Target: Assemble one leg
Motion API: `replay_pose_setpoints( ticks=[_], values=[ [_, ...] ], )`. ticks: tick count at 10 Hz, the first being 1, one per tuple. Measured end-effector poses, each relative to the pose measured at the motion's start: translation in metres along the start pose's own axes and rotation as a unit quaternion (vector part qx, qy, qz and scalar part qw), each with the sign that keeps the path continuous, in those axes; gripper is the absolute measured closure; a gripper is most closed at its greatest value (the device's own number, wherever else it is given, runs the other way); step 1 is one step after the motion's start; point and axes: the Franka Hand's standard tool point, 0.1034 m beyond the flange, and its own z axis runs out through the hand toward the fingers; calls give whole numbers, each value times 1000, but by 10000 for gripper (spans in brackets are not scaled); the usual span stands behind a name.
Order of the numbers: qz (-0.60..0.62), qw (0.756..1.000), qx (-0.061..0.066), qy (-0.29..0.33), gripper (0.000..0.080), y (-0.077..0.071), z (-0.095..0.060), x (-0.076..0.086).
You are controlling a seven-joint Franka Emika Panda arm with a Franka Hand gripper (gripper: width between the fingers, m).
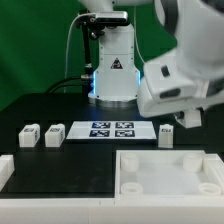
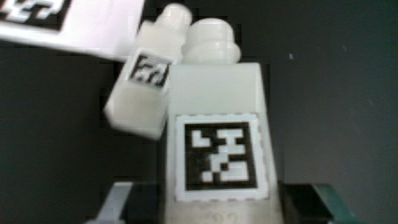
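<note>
In the wrist view a white leg (image 2: pixel 217 120) with a square marker tag is right between my fingers. My gripper (image 2: pixel 228 203) is closed on the leg's sides. A second leg (image 2: pixel 150 75) lies just beyond it, apart from it, on the table below. In the exterior view my gripper (image 1: pixel 187 117) is low at the right and hides most of the leg it holds. One leg (image 1: pixel 167 133) stands beside it. Two more legs (image 1: pixel 28 134) (image 1: pixel 53 134) stand at the left.
The marker board (image 1: pixel 112 129) lies mid-table; its corner shows in the wrist view (image 2: pixel 45 20). The large white square part (image 1: pixel 165 172) with round corner sockets lies in front. A white piece (image 1: pixel 5 170) sits at the front left edge. The arm's base (image 1: pixel 112 65) stands behind.
</note>
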Motion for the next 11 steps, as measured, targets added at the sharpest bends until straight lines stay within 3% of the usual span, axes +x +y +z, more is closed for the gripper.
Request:
replay_pose_setpoints(
  ticks=[3, 4, 6, 8, 9, 11],
  values=[
    [-2, 986, -15, 164, 508, 0, -82, 12],
    [-3, 973, -22, 228, 508, -2, -92, 16],
    [-1, 944, -37, 329, 508, 5, -87, 15],
    [-27, 901, -57, 430, 508, 17, -84, 28],
    [-38, 882, -68, 464, 508, 23, -101, 33],
    [-44, 824, -76, 560, 508, 16, -149, 55]
  ],
)
